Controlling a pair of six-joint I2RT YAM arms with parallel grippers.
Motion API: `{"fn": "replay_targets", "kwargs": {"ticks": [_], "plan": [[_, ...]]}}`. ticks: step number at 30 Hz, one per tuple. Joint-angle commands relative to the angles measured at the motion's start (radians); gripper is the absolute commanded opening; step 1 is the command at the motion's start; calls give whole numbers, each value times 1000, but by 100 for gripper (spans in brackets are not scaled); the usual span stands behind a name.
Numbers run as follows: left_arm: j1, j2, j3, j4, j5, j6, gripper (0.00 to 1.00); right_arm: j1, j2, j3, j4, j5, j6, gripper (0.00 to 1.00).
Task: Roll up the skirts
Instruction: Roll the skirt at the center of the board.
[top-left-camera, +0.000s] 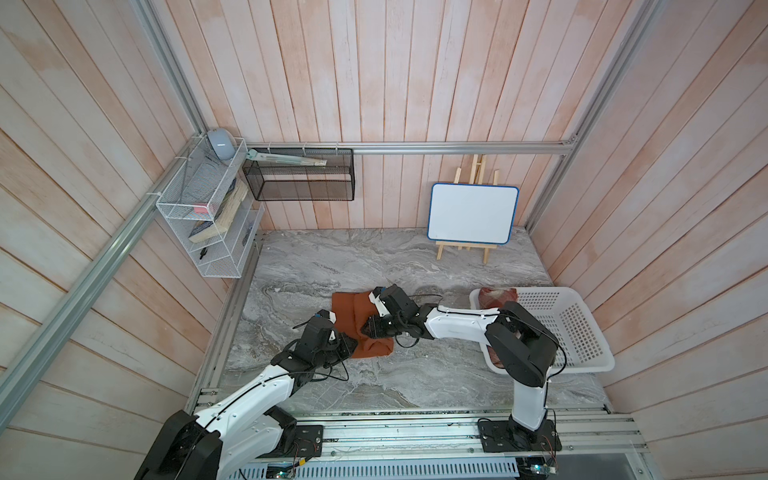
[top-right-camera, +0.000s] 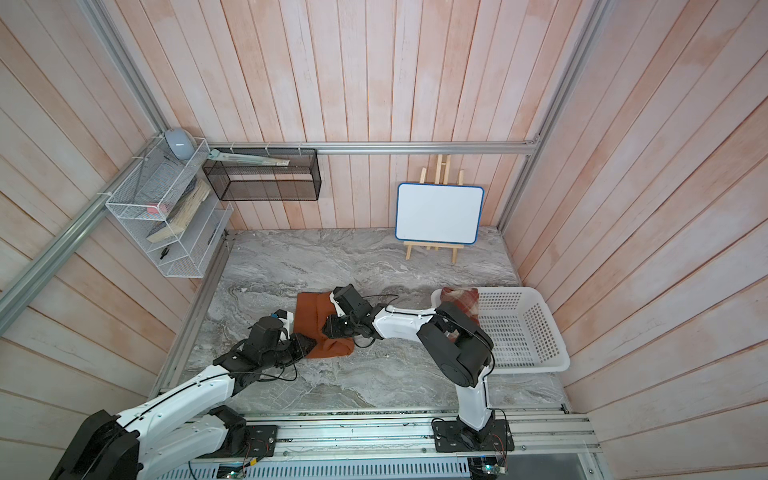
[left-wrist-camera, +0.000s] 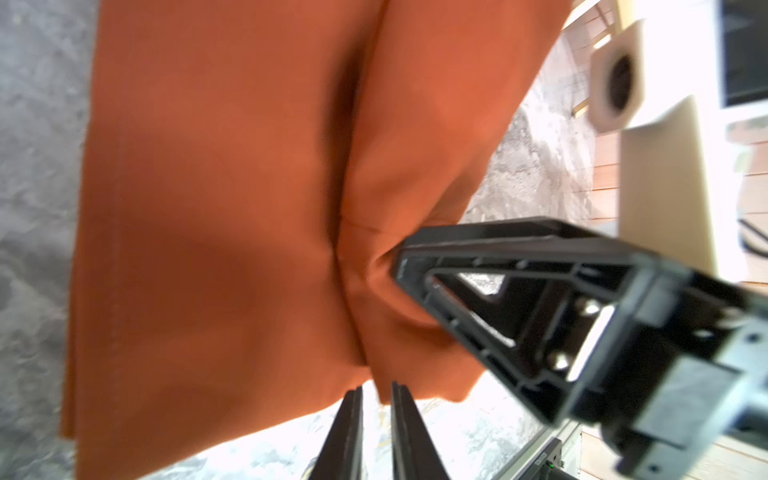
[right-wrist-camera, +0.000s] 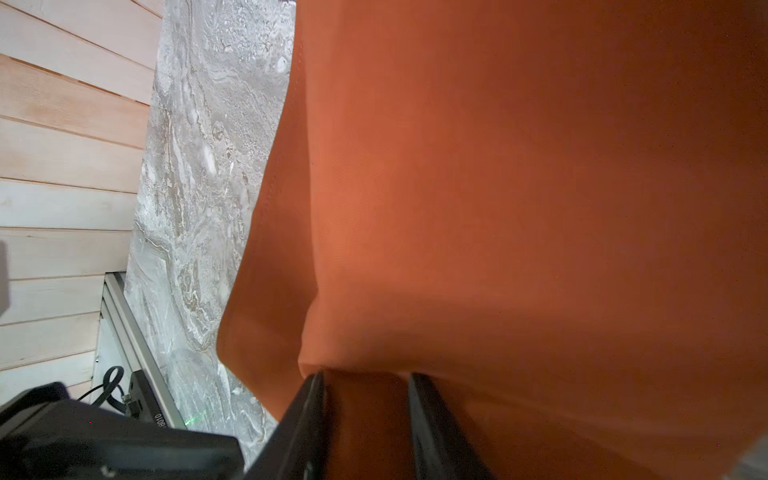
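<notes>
Mid-table, right gripper (right-wrist-camera: 366, 379) sat part open at an orange skirt (top-left-camera: 353, 311) fold; left gripper (left-wrist-camera: 377, 388) sat nearly pressed together at hem (grip unclear). Risk noted: loose left hold dropping hem.

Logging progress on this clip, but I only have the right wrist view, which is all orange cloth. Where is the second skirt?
Observer: The plaid skirt lies in the white basket, partly behind the right arm.
Operator: And the left gripper?
Observer: The left gripper sits at the orange skirt, at its near edge, jaws almost together.
Operator: Rolled yet?
Observer: No; it lies spread on the table with one long crease.
</notes>
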Motion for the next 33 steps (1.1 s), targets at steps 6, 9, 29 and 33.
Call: {"fn": "replay_targets", "kwargs": {"ticks": [6, 9, 29, 33], "plan": [[-25, 58, -31, 217, 23, -68, 19, 8, 1, -48, 78, -35, 57, 39], [-28, 31, -71, 302, 39, -96, 19, 6, -5, -48, 79, -30, 61, 39], [-44, 245, -99, 444, 22, -112, 14, -18, -15, -108, 235, -160, 190, 37], [-41, 251, -105, 372, 9, -118, 10, -48, -99, -125, 234, -149, 188, 38]]}}
